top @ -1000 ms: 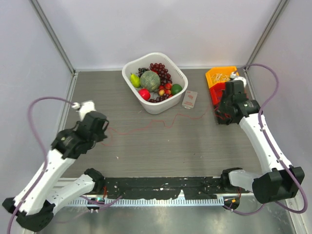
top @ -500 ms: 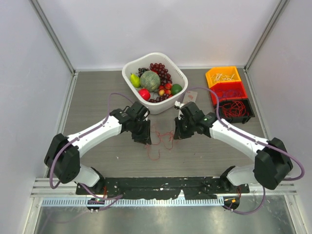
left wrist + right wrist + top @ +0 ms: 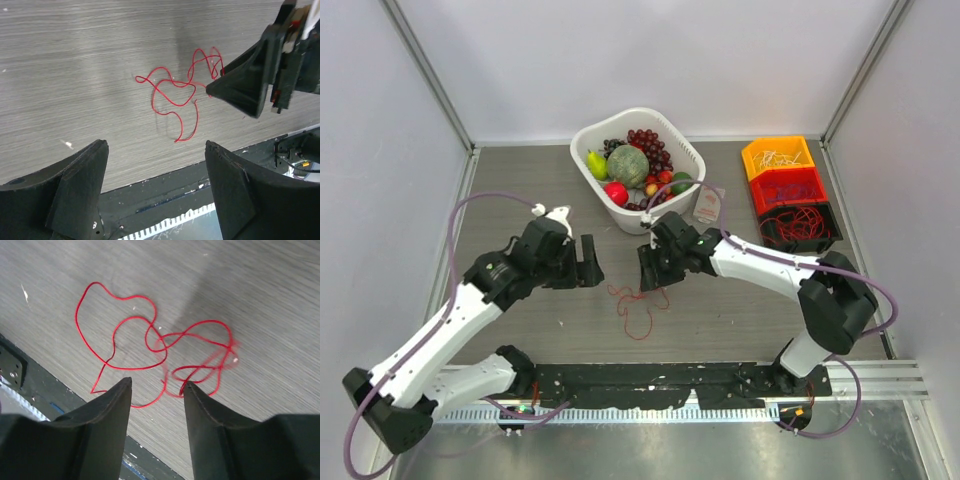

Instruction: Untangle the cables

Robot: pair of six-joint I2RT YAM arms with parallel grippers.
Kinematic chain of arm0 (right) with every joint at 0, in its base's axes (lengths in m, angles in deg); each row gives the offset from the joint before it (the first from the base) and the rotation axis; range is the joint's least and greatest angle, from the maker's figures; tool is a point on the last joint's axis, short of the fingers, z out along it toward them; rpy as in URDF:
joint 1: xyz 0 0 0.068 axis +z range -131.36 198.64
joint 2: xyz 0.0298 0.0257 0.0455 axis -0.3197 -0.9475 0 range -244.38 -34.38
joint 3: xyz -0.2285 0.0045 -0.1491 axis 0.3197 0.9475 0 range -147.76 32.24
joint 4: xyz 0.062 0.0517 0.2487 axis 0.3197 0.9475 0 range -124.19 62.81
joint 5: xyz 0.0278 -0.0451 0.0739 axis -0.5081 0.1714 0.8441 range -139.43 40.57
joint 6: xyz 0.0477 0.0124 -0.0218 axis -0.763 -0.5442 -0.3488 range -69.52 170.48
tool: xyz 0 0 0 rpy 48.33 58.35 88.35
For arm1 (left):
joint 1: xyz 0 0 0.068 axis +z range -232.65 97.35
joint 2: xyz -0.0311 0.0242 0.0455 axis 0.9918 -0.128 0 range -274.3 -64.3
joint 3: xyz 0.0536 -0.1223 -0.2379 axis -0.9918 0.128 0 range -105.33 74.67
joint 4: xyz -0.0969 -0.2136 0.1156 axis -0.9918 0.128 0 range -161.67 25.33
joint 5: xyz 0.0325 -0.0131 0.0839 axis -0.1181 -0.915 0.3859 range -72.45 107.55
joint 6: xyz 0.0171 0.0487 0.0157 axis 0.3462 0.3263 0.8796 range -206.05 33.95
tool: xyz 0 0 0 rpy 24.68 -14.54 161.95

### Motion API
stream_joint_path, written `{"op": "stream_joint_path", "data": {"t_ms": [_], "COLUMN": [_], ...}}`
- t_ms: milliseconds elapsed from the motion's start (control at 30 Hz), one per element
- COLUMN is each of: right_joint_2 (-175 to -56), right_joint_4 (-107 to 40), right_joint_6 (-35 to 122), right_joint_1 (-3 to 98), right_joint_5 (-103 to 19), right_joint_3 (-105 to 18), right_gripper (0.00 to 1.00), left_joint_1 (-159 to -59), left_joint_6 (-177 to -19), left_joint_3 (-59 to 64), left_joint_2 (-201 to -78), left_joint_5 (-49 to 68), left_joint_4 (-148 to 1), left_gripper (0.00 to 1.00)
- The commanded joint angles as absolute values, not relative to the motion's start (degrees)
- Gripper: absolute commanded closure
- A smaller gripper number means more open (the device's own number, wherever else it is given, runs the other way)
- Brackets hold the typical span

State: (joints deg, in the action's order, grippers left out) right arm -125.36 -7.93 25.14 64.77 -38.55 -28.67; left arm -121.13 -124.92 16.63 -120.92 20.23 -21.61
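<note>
grey wood-grain tabletop (image 3: 520,175) inside pale walls, one red cable (image 3: 636,306) loose in the middle between two arms.
the cable lies flat on the tabletop in a small tangle. its crossed loops sit at the far end and a single loop trails toward the near edge. the right fingers (image 3: 107,420) are the closer pair, hanging right over the far right part of the crossings, about half parted and clamping nothing, though a strand runs through the gap below them. the left fingers (image 3: 80,190) are spread wide and empty, to the left of the tangle with bare tabletop between. judged from this, the next pinch falls to the right side, down onto the crossings.
</note>
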Motion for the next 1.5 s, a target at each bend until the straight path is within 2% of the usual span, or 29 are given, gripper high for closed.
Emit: {"op": "stream_joint_path", "data": {"t_ms": [0,167,600,767,900,1000,1133,1200,1233,1267,1300,1467], "right_joint_2": [-127.3,-127.5,-130.4,-134.0,-136.1,-137.6,-138.3,-139.4,-139.5,-139.1,-138.7,-130.9], "right_joint_4": [-11.1,-10.0,-12.4,-14.3,-16.3,-17.1,-19.9,-19.9,-19.6,-19.2,-19.3,-18.1], "right_joint_6": [27.8,32.7,46.3,45.5,44.1,42.0,39.9,38.6,38.0,37.7,37.0,34.1], "right_joint_1": [68.6,70.6,75.3,75.8,76.6,77.1,77.2,77.2,77.1,77.3,77.3,77.3], "right_joint_5": [-38.4,-40.7,-45.2,-56.8,-60.0,-64.4,-62.9,-63.0,-63.3,-64.2,-64.6,-67.4], "right_joint_3": [-31.1,-31.3,-31.7,-32.2,-32.8,-33.0,-33.0,-33.9,-34.6,-34.7,-34.5,-32.7], "right_gripper": [0.45,0.38,0.36,0.37,0.40,0.45,0.56,0.71,0.84,0.89,0.99,0.99], "left_joint_1": [-120.7,-120.8,-120.8,-120.7,-120.7,-120.8,-120.8,-120.7,-120.8,-120.7,-120.7,-120.8], "left_joint_6": [-126.0,-128.6,-130.7,-130.3,-130.4,-130.6,-129.7,-129.3,-129.3,-129.3,-129.3,-128.2], "left_joint_3": [17.5,18.9,19.8,19.6,19.2,19.0,18.2,18.0,18.1,18.4,18.5,17.2], "left_joint_2": [-115.7,-113.9,-110.8,-110.2,-110.4,-110.8,-109.4,-109.0,-108.9,-109.1,-109.4,-111.1], "left_joint_5": [26.4,26.1,23.8,24.3,23.7,23.2,24.6,25.7,25.7,25.5,24.9,23.2], "left_joint_4": [-16.5,-15.9,-16.1,-15.3,-16.1,-16.0,-14.6,-14.4,-14.6,-15.2,-15.8,-15.3], "left_gripper": [0.18,0.18,0.17,0.17,0.17,0.18,0.18,0.18,0.18,0.18,0.18,0.19]}}
